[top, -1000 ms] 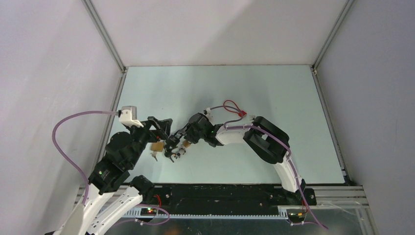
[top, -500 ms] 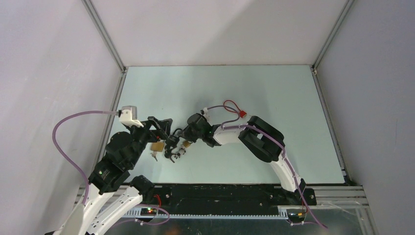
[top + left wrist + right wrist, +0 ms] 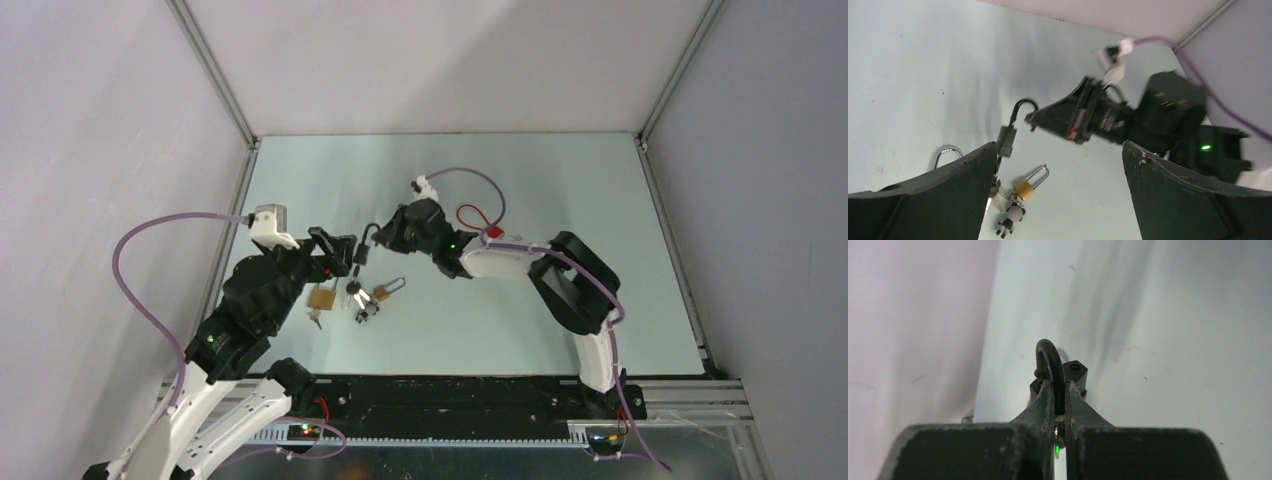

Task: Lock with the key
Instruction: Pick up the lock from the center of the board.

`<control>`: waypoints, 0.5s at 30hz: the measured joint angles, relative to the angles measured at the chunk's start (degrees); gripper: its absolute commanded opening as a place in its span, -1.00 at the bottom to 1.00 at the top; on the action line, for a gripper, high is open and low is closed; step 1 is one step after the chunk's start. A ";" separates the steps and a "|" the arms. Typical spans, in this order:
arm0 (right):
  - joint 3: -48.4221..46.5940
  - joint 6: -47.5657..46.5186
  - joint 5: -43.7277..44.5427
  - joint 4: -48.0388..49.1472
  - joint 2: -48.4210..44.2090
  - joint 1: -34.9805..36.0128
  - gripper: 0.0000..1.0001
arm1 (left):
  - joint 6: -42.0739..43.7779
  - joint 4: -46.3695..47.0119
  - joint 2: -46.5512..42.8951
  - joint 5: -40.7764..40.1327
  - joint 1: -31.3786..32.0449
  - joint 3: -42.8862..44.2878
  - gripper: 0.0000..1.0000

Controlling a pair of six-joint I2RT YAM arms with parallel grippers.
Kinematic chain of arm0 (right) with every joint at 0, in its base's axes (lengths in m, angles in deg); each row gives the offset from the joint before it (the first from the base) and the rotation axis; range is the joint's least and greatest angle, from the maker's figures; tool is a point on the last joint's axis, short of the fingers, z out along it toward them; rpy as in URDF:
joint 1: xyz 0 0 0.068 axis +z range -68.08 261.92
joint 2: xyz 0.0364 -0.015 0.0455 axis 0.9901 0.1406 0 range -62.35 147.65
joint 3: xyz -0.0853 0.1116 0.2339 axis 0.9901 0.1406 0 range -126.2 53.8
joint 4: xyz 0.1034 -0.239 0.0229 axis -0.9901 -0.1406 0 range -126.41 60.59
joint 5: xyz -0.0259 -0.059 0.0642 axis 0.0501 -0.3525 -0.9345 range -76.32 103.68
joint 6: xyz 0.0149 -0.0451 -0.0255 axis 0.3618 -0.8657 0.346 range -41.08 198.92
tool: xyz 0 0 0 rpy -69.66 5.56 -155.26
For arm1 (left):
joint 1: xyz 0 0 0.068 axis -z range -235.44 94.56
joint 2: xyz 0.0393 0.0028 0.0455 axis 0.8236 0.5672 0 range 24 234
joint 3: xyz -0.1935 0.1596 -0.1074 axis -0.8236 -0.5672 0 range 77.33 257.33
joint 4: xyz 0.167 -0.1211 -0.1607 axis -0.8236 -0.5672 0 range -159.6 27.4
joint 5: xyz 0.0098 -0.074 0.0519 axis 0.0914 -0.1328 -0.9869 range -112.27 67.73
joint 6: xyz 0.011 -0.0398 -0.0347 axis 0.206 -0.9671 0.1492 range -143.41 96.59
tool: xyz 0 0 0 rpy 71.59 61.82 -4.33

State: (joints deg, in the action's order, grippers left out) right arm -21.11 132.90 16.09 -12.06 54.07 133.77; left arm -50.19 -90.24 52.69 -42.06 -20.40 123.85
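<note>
A dark padlock [image 3: 1007, 140] hangs with its shackle [image 3: 1024, 105] swung out. My right gripper [image 3: 379, 236] is shut on the shackle's free end; in the right wrist view the black shackle [image 3: 1050, 359] sits pinched between the right gripper's [image 3: 1058, 390] fingers. Keys [image 3: 996, 186] dangle under the lock body, down to a ring with a small brass padlock [image 3: 1024, 189] and a panda charm [image 3: 1009, 224] on the table. My left gripper [image 3: 338, 256] stands wide open just left of the hanging lock, and nothing sits in the left gripper [image 3: 1058, 150].
A larger brass padlock [image 3: 320, 297] with its own key lies on the pale table [image 3: 520, 180] under my left wrist. Only its silver shackle [image 3: 947, 153] shows in the left wrist view. The left wall rail [image 3: 235, 215] runs close by.
My right gripper has shut on the dark padlock's shackle and pulled up and toward the back. The small brass padlock and panda now lie uncovered. The left gripper stayed open.
</note>
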 measured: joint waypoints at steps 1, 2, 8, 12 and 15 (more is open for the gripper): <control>0.07 -1.77 -0.35 0.04 -1.60 -0.55 -1.00 | -0.09 0.09 0.66 0.02 0.00 0.31 0.97; 0.11 -3.89 -1.14 0.09 -3.67 -1.31 -1.00 | -0.11 0.11 1.60 0.13 0.00 0.79 0.96; 2.27 -13.79 -6.34 0.04 -17.66 -5.84 -1.00 | 0.55 2.99 6.38 3.80 0.00 3.04 0.96; 3.82 -18.78 -7.63 -2.51 -26.25 -8.20 -1.00 | 2.08 5.70 9.07 8.00 -0.04 4.22 0.94; 5.01 -21.03 -7.39 -6.60 -32.57 -8.74 -1.00 | 3.69 9.14 11.82 12.94 -0.07 4.92 0.92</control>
State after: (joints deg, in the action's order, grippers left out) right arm -16.11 111.87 8.70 -18.66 21.50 125.03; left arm -46.50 -81.10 64.52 -29.12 -20.46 128.77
